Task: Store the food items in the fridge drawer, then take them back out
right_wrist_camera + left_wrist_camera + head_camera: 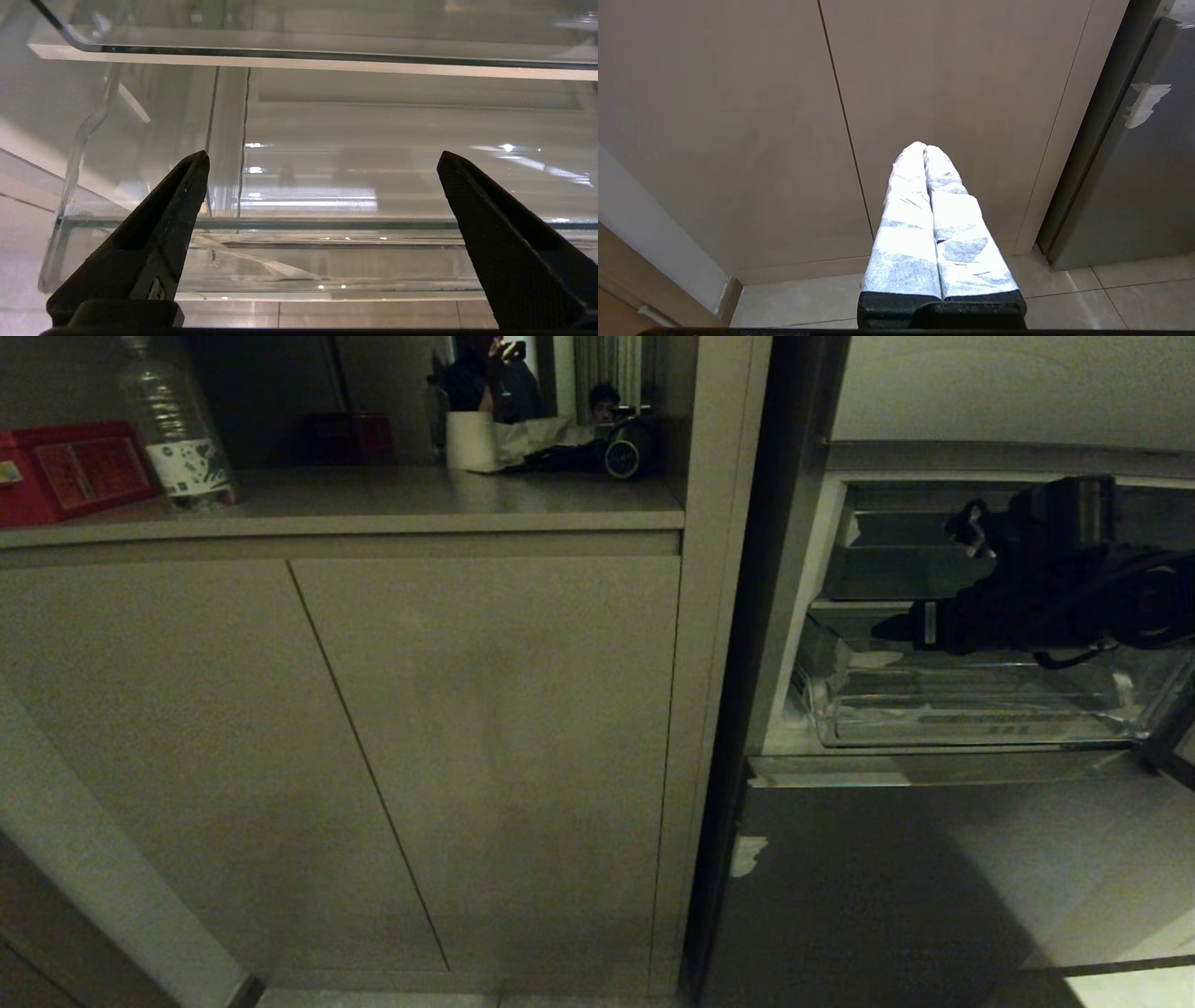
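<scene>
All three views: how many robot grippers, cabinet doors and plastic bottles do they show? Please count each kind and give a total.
Grippers: 2, the left gripper shut, the right gripper open before the fridge drawer
Cabinet doors: 2, the second beside the first
Plastic bottle: 1, on the counter
Total: 5

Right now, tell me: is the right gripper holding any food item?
No. In the right wrist view the right gripper stands wide open with nothing between its fingers, only the clear fridge drawer ahead.
</scene>
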